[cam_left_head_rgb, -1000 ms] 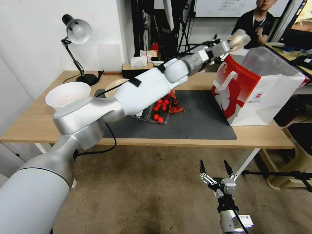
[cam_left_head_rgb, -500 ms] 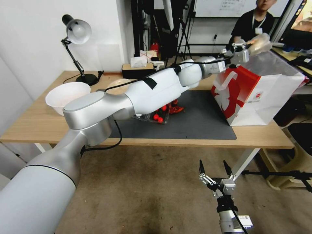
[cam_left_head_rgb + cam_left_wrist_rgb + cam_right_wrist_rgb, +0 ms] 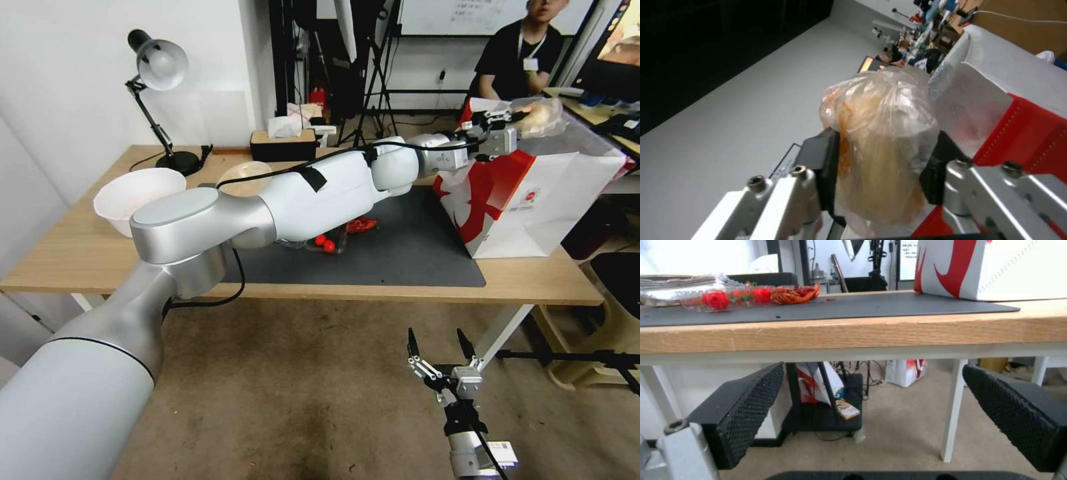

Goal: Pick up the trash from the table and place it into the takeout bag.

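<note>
Bun bag [image 3: 541,113] pincer-held [image 3: 517,121] above takeout bag [image 3: 533,193] rim.

A black desk lamp [image 3: 159,73] with a round silver shade stands at the far left corner, its base [image 3: 177,162] by the wall. Near it sits a large white bowl [image 3: 137,195]. A dark tissue box [image 3: 281,144] with white tissue poking out rests at the far edge. A clear tray of red cherry tomatoes [image 3: 325,244] lies on the grey mat, with crumpled red-orange scraps [image 3: 793,294] just beside it. Black tripods and stands [image 3: 373,63] crowd the room behind, below a whiteboard [image 3: 467,15]. Under the tabletop, a small red-and-white bag [image 3: 906,371] stands on the tan floor next to a black stand base [image 3: 824,413].
</note>
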